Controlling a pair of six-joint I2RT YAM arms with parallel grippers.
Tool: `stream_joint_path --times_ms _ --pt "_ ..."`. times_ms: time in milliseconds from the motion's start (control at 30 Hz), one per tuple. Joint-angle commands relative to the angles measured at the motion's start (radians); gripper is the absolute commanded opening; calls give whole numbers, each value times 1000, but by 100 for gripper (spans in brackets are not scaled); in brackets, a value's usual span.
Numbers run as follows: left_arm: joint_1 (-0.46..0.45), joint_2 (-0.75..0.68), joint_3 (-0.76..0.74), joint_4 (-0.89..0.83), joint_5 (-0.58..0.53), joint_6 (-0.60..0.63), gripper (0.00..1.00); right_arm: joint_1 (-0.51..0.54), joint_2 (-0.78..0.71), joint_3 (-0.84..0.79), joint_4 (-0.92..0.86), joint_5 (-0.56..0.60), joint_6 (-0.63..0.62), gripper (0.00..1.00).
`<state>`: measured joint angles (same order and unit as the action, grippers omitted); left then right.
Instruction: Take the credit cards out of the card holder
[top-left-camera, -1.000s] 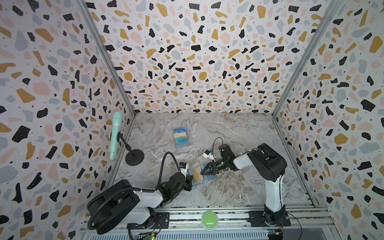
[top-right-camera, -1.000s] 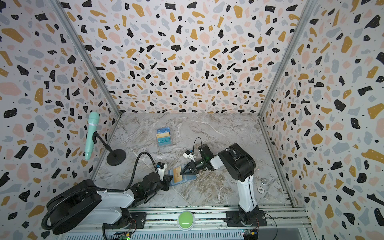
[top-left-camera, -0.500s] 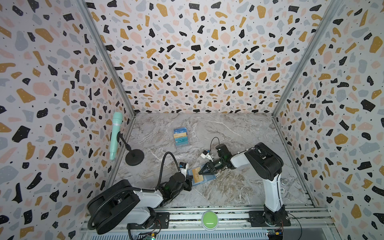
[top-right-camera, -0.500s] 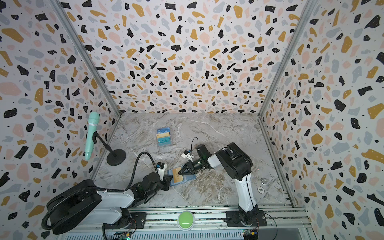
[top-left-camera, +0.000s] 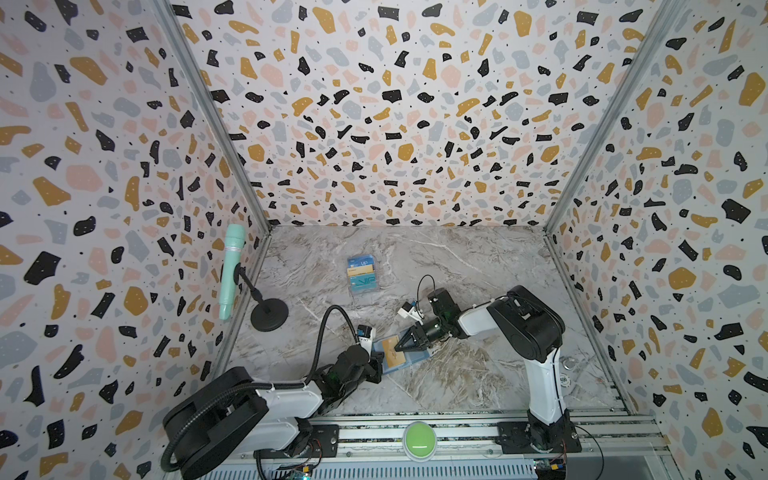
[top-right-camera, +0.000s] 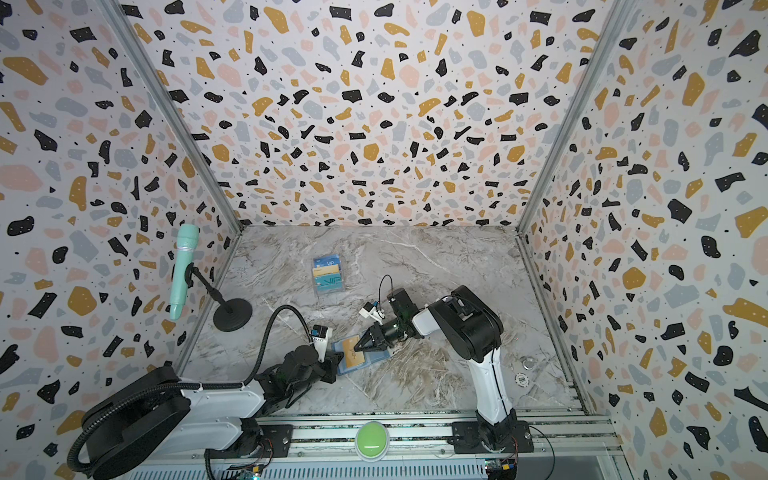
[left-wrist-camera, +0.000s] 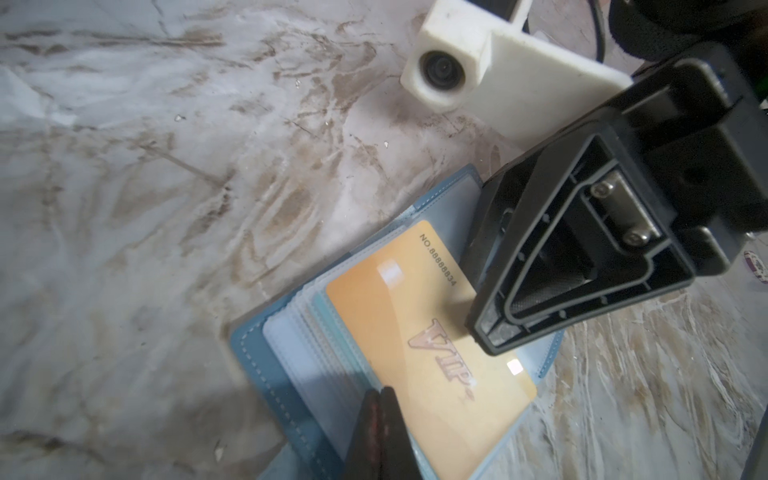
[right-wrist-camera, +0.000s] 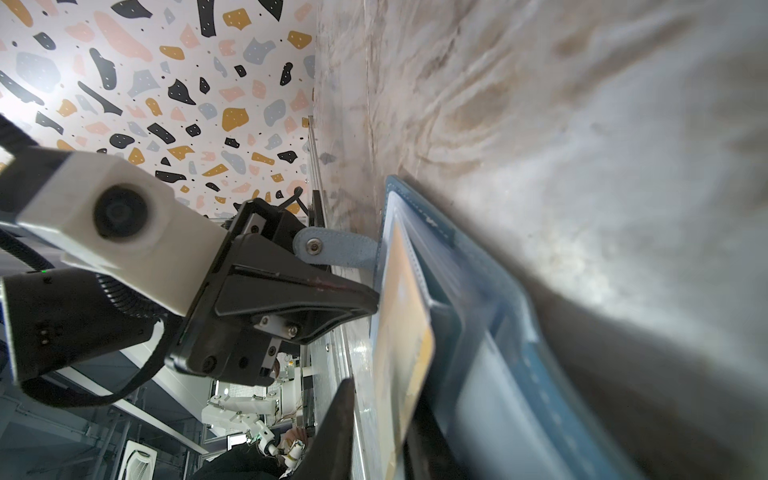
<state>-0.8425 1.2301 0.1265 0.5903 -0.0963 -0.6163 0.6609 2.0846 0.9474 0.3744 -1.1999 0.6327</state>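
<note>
Closer to my left gripper (left-wrist-camera: 376, 415) than a second ago, my right gripper (top-left-camera: 397, 348) stands slightly ajar astride the golden card (left-wrist-camera: 428, 365) in the open card holder (left-wrist-camera: 257, 365), which the left, clenched shut, pins down; next I must clamp and slide the card clear.

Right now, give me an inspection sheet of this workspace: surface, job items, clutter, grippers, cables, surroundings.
Surface: marble tabletop, streaked.
Job's things: card holder lies open; gold card partly out.
Clutter: clear rack of cards, microphone on stand, small chip.
Grippers: left gripper shut, tip on the holder; right gripper at the gold card's edge, grip unclear.
Cables: black hose on left arm; thin loop at right wrist.
Surroundings: terrazzo-patterned walls, green button on front rail.
</note>
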Motion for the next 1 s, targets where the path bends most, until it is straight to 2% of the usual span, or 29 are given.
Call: stream_joint_path --times_ms 0,467,967 --pt "-4 -20 5 -4 -11 19 1 13 11 10 -53 18 -33 23" --pt "-4 16 -6 22 -6 17 0 13 17 9 -54 23 -36 23" --pt "-4 -34 -15 34 4 20 0 13 25 13 -70 25 -45 23"
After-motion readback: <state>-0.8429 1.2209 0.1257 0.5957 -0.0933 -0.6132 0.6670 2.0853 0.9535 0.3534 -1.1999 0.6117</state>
